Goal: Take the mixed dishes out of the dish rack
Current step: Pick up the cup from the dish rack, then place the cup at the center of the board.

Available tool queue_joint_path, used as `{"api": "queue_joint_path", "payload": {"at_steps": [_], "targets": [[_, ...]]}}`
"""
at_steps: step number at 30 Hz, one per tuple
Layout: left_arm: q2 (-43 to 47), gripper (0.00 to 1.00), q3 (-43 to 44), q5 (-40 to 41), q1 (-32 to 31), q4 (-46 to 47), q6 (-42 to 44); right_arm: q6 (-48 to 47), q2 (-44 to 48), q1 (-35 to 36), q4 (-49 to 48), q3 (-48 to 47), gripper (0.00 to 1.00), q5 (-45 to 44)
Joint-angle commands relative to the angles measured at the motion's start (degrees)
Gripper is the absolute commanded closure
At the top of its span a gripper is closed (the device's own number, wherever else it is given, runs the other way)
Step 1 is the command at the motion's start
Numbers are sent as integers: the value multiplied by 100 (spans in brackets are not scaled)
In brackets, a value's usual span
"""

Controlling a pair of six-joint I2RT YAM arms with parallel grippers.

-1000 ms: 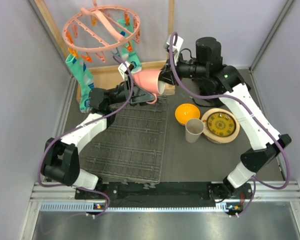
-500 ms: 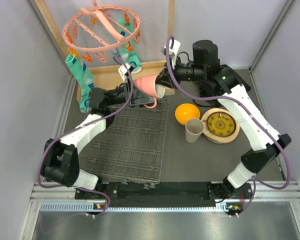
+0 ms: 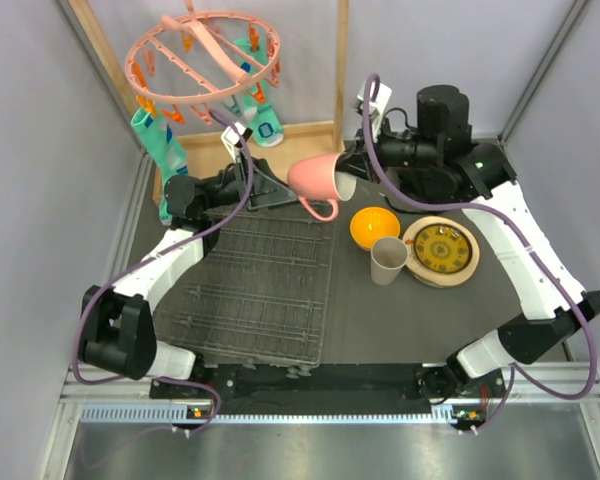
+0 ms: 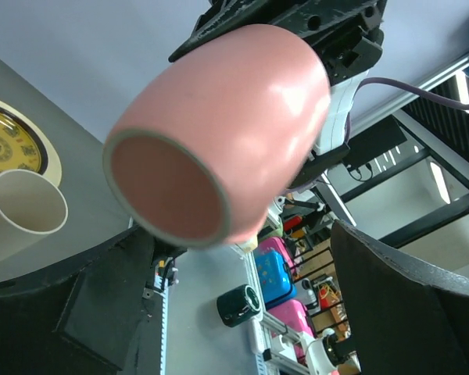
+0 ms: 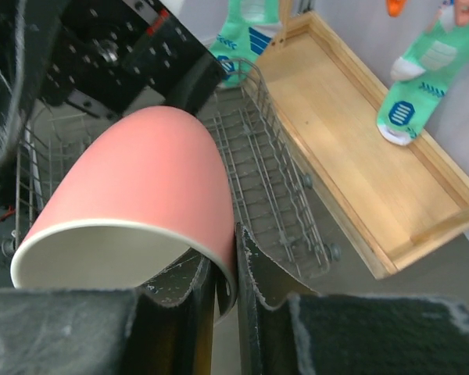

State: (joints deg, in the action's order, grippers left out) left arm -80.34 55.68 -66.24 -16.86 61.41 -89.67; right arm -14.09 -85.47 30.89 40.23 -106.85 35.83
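The pink mug [image 3: 315, 178] hangs on its side in the air over the far right corner of the dish rack [image 3: 265, 285]. My right gripper [image 3: 348, 183] is shut on its rim, one finger inside the mouth and one outside [image 5: 234, 234]. My left gripper [image 3: 280, 190] is open just left of the mug, its fingers [image 4: 406, 305] spread wide and off the mug [image 4: 219, 133]. An orange bowl [image 3: 374, 227], a beige cup [image 3: 388, 260] and a yellow patterned plate [image 3: 440, 250] sit on the table right of the rack.
A wooden tray [image 3: 280, 140] stands behind the rack, under a pink peg hanger [image 3: 205, 55] with green socks [image 3: 160, 150]. Grey walls close in the left, right and back sides.
My left gripper opened, let go of the pink mug and drew back to the left. The right arm carried the mug a little to the right.
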Motion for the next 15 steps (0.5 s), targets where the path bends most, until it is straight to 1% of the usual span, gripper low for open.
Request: {"api": "queue_joint_path", "payload": {"at_steps": [1, 4, 5, 8, 11, 12, 13, 14, 15], "targets": [[325, 1, 127, -29, 227, 363, 125, -173, 452, -312, 203, -29, 100, -32], [352, 1, 145, -126, 429, 346, 134, -375, 444, -584, 721, -248, 100, -242], [361, 1, 171, -196, 482, 311, 177, -497, 444, -663, 1150, -414, 100, -304], [326, 1, 329, -407, 736, -93, 554, -761, 487, -971, 1872, -583, 100, -551], [325, 1, 452, -592, 1009, -1127, 1361, -998, 742, -1243, 2426, -495, 100, -806], [378, 1, 479, -609, 1149, -1618, 2078, -1069, 812, -1279, 2568, -486, 100, -867], [413, 1, 566, -575, 1211, -2563, 2503, -1157, 1013, -1366, 2647, -425, 100, -972], [440, 1, 654, -540, 1255, -3294, 3003, -1201, 1111, -1384, 2753, -381, 100, -982], [448, 1, 733, -496, 1325, -3893, 3974, -1254, 1225, -1419, 2962, -355, 100, -1008]]}}
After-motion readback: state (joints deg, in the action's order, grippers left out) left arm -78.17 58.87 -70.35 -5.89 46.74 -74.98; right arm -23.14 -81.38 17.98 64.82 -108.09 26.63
